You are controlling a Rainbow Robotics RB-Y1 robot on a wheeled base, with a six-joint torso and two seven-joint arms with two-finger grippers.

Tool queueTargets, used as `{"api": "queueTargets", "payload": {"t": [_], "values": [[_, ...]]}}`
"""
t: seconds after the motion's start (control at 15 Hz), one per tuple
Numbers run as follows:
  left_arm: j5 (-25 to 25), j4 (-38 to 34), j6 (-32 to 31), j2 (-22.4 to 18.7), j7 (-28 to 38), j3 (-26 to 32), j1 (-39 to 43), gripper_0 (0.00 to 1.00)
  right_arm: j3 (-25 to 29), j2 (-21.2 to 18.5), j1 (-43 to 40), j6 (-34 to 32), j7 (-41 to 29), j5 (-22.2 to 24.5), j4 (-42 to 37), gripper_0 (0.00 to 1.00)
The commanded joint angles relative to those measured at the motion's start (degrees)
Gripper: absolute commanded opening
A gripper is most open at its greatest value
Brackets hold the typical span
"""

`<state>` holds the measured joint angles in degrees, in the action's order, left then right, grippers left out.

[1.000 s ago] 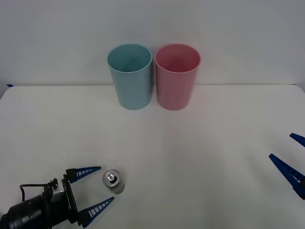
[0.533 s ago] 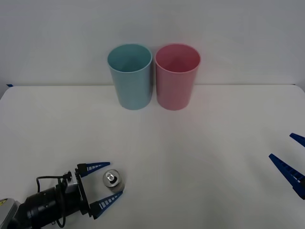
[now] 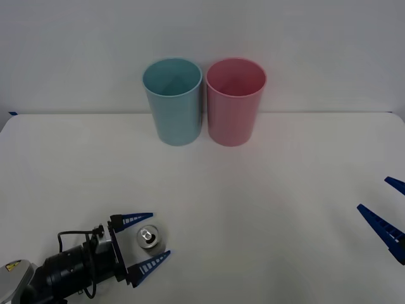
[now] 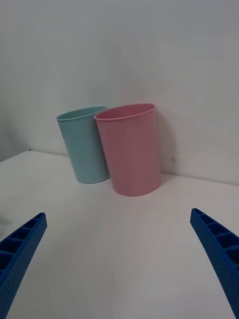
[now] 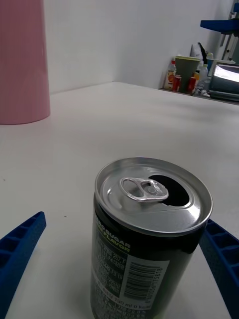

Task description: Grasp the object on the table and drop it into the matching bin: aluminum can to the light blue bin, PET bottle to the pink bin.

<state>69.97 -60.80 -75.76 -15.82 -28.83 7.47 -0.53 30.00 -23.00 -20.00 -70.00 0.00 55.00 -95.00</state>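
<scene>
The aluminum can [image 3: 150, 238] is small and dark with an opened silver lid; it stands upright on the white table [image 3: 253, 209] near the front left. My left gripper [image 3: 145, 239] is open around it, one blue finger on each side, not touching. Close up, the can [image 5: 149, 234] stands between the fingers [image 5: 20, 249] with room to spare. The light blue bin [image 3: 173, 101] and the pink bin [image 3: 235, 101] stand side by side at the back. My right gripper [image 3: 387, 214] waits open at the right edge, looking at the light blue bin [image 4: 84, 144] and the pink bin [image 4: 130, 149].
A plain wall rises behind the bins. Clutter on a far surface [image 5: 199, 75] lies well off the table. The wide white tabletop stretches between the can and the bins.
My left gripper has advanced to the right, so its open fingers now straddle the can instead of standing short of it. The can, the bins and the right arm have not moved.
</scene>
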Motion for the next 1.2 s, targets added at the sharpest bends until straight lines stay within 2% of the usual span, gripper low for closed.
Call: {"api": "queueTargets", "payload": {"t": [0.07,0.13,0.2,0.8,1.2], "values": [[0.08,-0.02,0.00,0.00,-0.09,0.00,0.00,0.28,0.00,0.00,0.00,0.00,0.00,0.00,0.00,1.00],[0.16,-0.02,0.00,0.00,-0.35,0.00,-0.09,0.06,0.00,0.00,0.00,0.00,0.00,0.00,0.00,1.00],[0.43,-0.02,0.00,0.00,-0.70,0.00,-0.18,0.00,0.00,0.00,0.00,0.00,0.00,0.00,0.00,1.00],[0.43,-0.90,0.00,-0.44,-0.35,1.84,-0.62,0.00,0.00,0.00,0.00,0.00,0.00,0.00,0.00,1.00],[-6.25,-3.54,2.46,-1.94,2.55,4.48,-0.44,0.00,0.00,0.00,0.00,0.00,0.00,0.00,0.00,1.00]]}}
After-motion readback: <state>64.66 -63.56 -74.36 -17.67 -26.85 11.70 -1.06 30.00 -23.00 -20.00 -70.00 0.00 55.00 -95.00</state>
